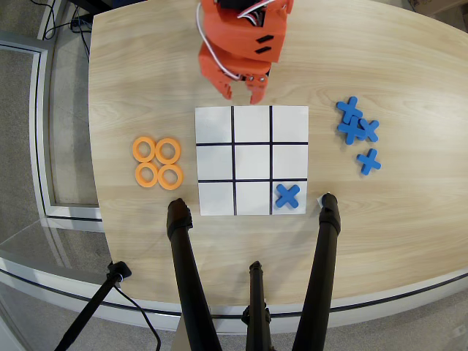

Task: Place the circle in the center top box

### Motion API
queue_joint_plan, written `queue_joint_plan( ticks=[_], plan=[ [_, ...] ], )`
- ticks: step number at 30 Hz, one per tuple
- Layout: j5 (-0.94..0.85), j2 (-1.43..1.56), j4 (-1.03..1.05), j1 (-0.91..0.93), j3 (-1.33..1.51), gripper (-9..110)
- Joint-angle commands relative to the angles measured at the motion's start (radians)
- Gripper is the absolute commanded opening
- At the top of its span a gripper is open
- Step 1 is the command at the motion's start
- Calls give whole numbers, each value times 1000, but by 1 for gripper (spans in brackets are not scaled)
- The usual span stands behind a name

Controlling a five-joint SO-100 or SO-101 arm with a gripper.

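Overhead view. Gripper (240, 93) spread, empty, fingers parted above bare table just beyond the grid (214, 157) edge nearest the arm base. Nothing between the jaws.

Four orange rings clustered two-by-two on the wood, left of the grid, well apart from the gripper. Nearest candidate circle (168, 151): upper right of the cluster, touching or nearly touching its neighbours; gaps too small to resolve here.

Center top box (252, 199): middle cell of the row farthest from the base, vacant. Blue cross (288, 195) in the cell just beside it, right in this view.

Handling estimate: flat, rigid, probably light plastic or foam; low profile, so little to pinch from above. Best hold likely across the band, one finger through the hole, one outside, on the side facing away from neighbours. Risk of nudging adjacent rings.
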Motion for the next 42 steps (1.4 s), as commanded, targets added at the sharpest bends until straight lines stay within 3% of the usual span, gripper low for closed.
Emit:
queue_joint_plan(
  ticks=[1, 13, 21, 42],
  plan=[
    [28, -63, 17, 3, -130, 13],
    [72, -293, -14, 44, -353, 13],
    [81, -486, -232, 109, -371, 13],
    [-55, -937, -456, 293, -514, 15]
  ],
)
